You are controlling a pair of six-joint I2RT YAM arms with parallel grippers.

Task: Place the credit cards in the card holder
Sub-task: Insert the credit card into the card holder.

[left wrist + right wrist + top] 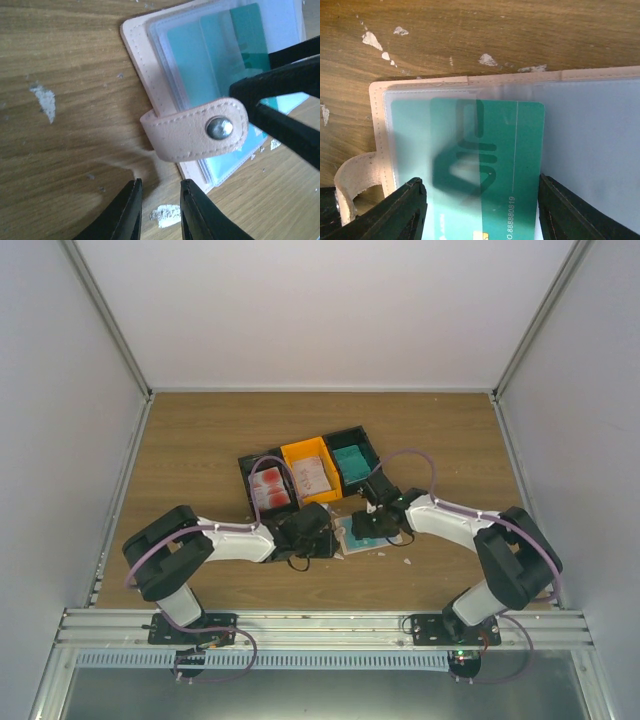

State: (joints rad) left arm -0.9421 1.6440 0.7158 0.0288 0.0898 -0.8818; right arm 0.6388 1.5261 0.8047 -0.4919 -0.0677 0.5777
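The card holder (137, 52) lies open on the table, its beige strap and snap (220, 127) curled over the clear pockets. A teal-green credit card (512, 145) lies partly slid into a pocket, its right part uncovered. My right gripper (481, 182) stands open, one finger at each long edge of that card. My left gripper (161, 184) hovers just short of the strap, slightly open, with only table between its fingers. In the top view the right gripper is over the holder (347, 540), the left beside its left edge. More credit cards fill the trays: white-red (270, 488), pinkish (310, 475), teal (352, 460).
The joined black and orange trays (300, 452) stand just behind the grippers. White scraps (42, 100) (487, 60) dot the wood around the holder. The right gripper's black fingers (280, 82) cross the right side of the left wrist view. Pale walls enclose the table.
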